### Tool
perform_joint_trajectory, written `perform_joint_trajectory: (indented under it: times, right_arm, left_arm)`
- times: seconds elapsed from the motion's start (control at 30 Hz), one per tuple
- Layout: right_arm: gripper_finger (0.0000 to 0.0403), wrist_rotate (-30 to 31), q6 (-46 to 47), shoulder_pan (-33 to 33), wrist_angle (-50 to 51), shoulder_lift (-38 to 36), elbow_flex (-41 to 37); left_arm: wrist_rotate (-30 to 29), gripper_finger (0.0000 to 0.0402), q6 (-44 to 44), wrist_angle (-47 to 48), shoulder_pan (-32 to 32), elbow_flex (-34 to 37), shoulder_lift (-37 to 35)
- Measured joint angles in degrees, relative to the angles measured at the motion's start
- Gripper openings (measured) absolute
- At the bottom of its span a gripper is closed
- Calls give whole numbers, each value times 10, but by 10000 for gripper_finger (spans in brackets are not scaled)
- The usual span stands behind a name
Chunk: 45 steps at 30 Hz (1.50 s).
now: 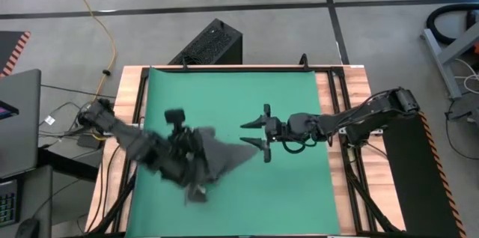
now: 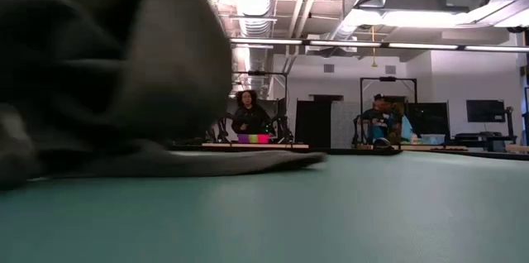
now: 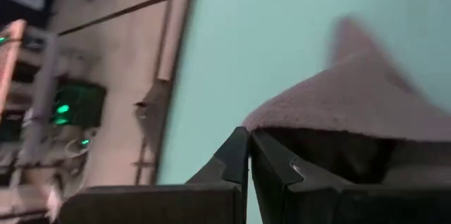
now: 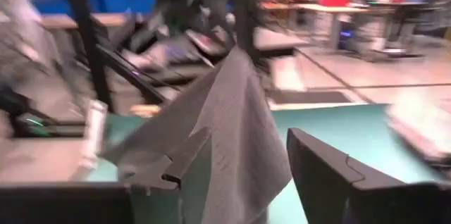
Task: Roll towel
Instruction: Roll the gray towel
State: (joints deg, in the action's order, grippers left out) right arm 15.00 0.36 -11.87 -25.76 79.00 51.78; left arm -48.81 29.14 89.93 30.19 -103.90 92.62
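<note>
A: Where does everything sit, biggest first?

B: The large green mat (image 1: pixel 292 103) covers the wooden table (image 1: pixel 129 88). The dark grey soft cloth towel (image 1: pixel 217 156) lies on the mat's left half, one side lifted into a peak, a pointed corner trailing flat toward the middle.

A: And the arms?

B: The left gripper (image 1: pixel 187 156) is at the raised part, its fingers (image 3: pixel 239 157) pressed together right beside the towel's edge; whether cloth is pinched between them I can't tell. The right gripper (image 1: pixel 258 138) hovers near the trailing corner, jaws spread, holding nothing.

A: How will the towel handle?

B: Light and limp, I'd judge; it sags and folds wherever unsupported. Best taken at an edge or corner.
</note>
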Motion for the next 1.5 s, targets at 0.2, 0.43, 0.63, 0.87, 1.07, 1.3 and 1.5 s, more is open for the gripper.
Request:
perform_joint_trajectory:
  times: [0.2, 0.43, 0.63, 0.87, 1.07, 1.3, 1.5]
  right_arm:
    - [240, 90, 1, -12, 129, 0, 64]
    - [240, 169, 0, -39, 130, 0, 69]
    - [239, 210, -18, -46, 111, 42, 70]
    - [239, 340, -19, -48, 68, 144, 98]
    - [239, 448, -19, -49, 71, 216, 164]
    - [239, 516, -7, -40, 106, 272, 253]
    - [239, 570, 1, -31, 138, 292, 287]
  left_arm:
    - [-22, 0, -74, -31, -116, -41, -1]
    - [-20, 0, -149, -127, -225, -44, -1]
    - [19, 0, -197, -233, -271, -43, -1]
    - [62, 0, -188, -324, -291, -43, 2]
    - [79, 0, -179, -351, -290, -43, 4]
    - [93, 0, -179, -349, -287, -43, 3]
    - [96, 0, -187, -350, -274, -43, 3]
